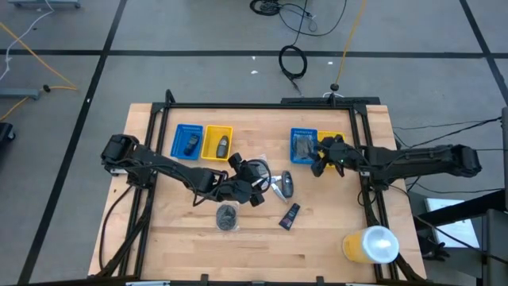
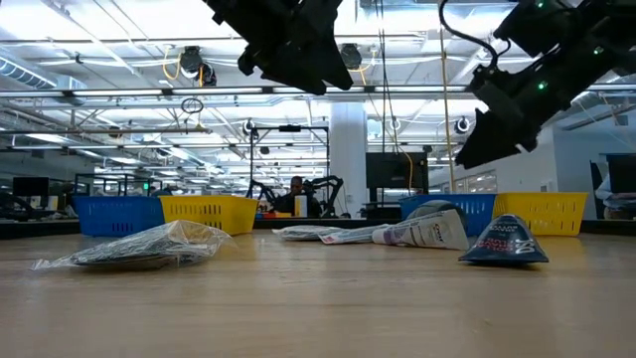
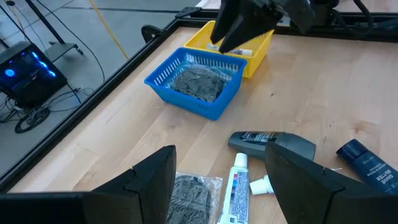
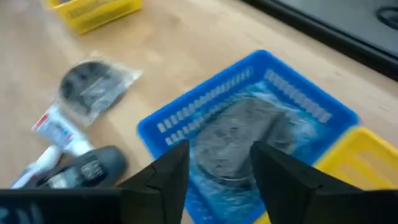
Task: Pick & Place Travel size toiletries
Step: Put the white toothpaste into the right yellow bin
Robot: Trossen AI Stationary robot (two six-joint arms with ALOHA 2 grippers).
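My left gripper (image 1: 255, 191) hangs open and empty above the table's middle. Between its fingers in the left wrist view (image 3: 221, 186) lie a clear-wrapped grey disc (image 3: 191, 194) and a white tube (image 3: 236, 186). A grey tube (image 3: 271, 142) and a dark blue tube (image 3: 365, 164) lie flat beyond. A second wrapped disc (image 1: 228, 216) rests nearer the near edge. My right gripper (image 1: 321, 164) is open and empty (image 4: 221, 168), hovering over the near edge of the right blue tray (image 4: 186, 118). That tray holds a wrapped disc (image 4: 239, 134).
A yellow tray (image 1: 331, 141) sits beside the right blue tray. On the left, a blue tray (image 1: 188, 141) and a yellow tray (image 1: 218, 142) each hold a dark oval piece. A big yellow cylinder with a white top (image 1: 371, 245) stands at the near right corner.
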